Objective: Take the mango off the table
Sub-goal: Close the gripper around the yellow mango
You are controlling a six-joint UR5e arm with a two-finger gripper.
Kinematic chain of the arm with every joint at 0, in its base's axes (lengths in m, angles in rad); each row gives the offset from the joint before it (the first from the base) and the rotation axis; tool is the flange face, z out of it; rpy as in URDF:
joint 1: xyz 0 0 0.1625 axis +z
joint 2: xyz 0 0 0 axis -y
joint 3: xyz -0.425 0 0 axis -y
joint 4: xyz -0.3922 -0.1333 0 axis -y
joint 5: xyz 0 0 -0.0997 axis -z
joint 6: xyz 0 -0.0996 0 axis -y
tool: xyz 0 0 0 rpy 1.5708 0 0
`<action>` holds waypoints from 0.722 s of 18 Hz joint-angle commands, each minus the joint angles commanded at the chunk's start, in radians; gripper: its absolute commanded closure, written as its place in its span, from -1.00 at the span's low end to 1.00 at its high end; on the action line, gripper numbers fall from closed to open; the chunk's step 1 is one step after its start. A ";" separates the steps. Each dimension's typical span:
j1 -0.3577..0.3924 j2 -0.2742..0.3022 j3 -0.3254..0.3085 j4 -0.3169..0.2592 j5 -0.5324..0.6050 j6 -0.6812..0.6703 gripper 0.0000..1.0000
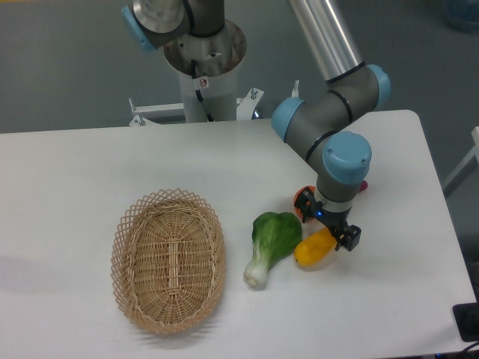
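No legible writing or labels are seen. The gripper (330,233) is lowered over the mango (314,249); its fingers are visible and spread wide open, not gripping it. The mango, smooth and yellow, lies on the table (75,172) just beside the bok choy (271,243), right of the wicker basket (168,260)

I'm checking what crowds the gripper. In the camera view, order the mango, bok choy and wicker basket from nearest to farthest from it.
1. mango, right at the gripper
2. bok choy, just image-left of the mango
3. wicker basket, far image-left on the table
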 joint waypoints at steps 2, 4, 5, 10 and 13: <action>-0.003 0.000 -0.003 0.009 0.000 -0.002 -0.83; -0.005 0.000 -0.003 0.009 0.000 -0.003 -0.62; -0.005 -0.002 -0.003 0.009 0.000 -0.006 -0.46; -0.005 0.000 -0.002 0.009 0.000 -0.008 -0.11; -0.005 0.002 0.002 0.008 -0.002 -0.005 0.03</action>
